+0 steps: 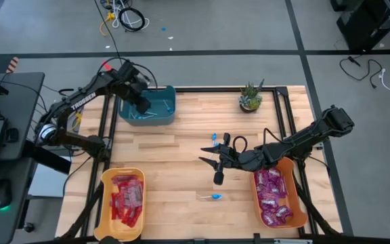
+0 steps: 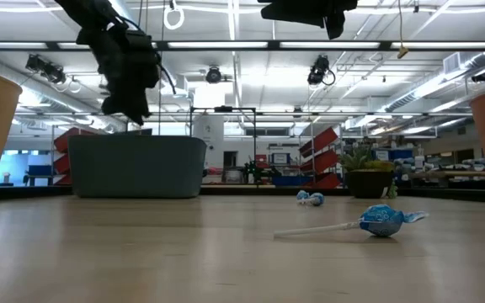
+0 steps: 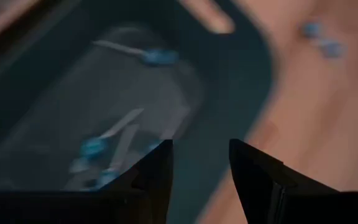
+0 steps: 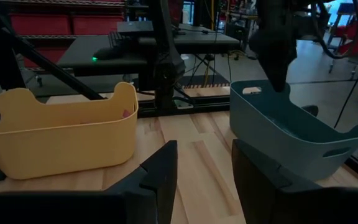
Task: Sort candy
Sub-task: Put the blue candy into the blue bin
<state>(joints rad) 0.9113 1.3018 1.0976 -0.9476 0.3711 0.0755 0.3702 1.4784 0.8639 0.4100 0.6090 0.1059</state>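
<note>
Candy sort nearly finished — a few lollipops still loose on the tabletop.

Left to right: the yellow bin (image 1: pixel 119 203) holds the red packets (image 1: pixel 127 198); the left claw (image 1: pixel 143 103) hangs over the teal bin (image 1: pixel 149 106), parted and empty, with several blue lollipops (image 3: pixel 151 57) already lying inside. Mid-tabletop (image 1: pixel 175 152), what looks like three lollipops (image 1: pixel 214 196) remain unsorted, one just below the right claw (image 1: pixel 212 163), which hovers parted and holds nothing. The orange bin (image 1: pixel 296 177) has the purple packets (image 1: pixel 272 196). Only legible writing — "TROSSEN" on the left arm (image 1: pixel 83 100).
</note>
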